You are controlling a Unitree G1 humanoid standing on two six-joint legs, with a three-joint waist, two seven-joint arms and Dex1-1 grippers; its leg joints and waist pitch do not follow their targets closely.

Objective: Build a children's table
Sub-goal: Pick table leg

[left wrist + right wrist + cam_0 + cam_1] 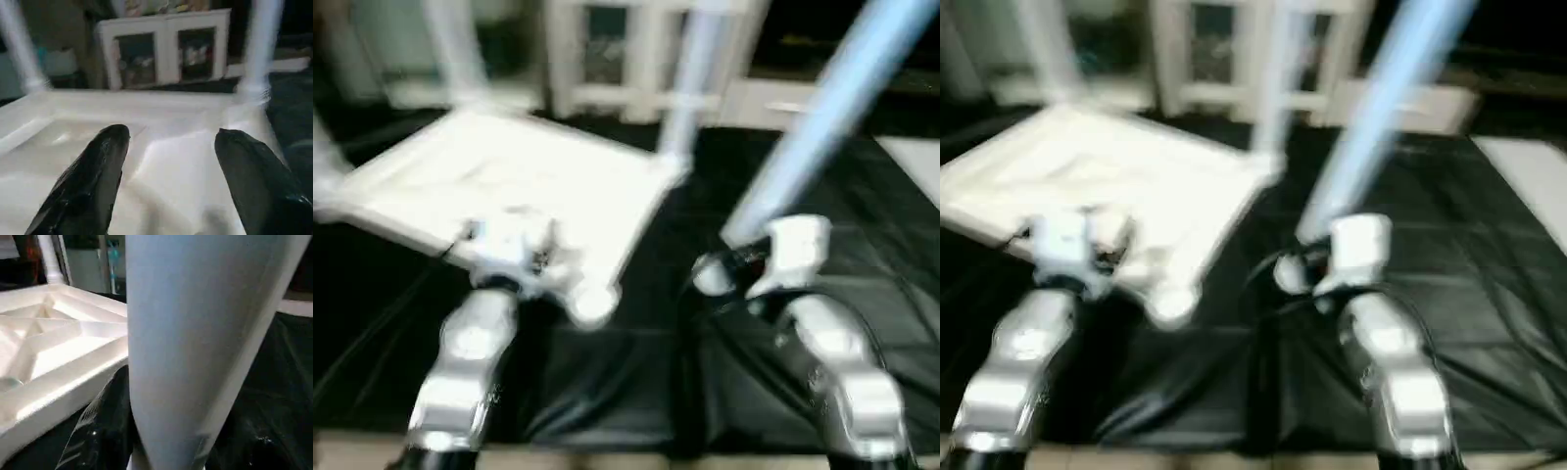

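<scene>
Overhead, white leg (842, 103) in right end effector's (744, 269) grip, slanting up-right; left end effector (168, 181) agape over tabletop (509, 186).

no readable text, no labels, no brand marks, no numbers or signs on anything

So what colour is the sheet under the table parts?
Black, glossy and creased; the sheet shows best in the left eye view.

Black-covered worktop (636, 392)
The white table top (509, 181) sits on it underside up, near the left.
</scene>
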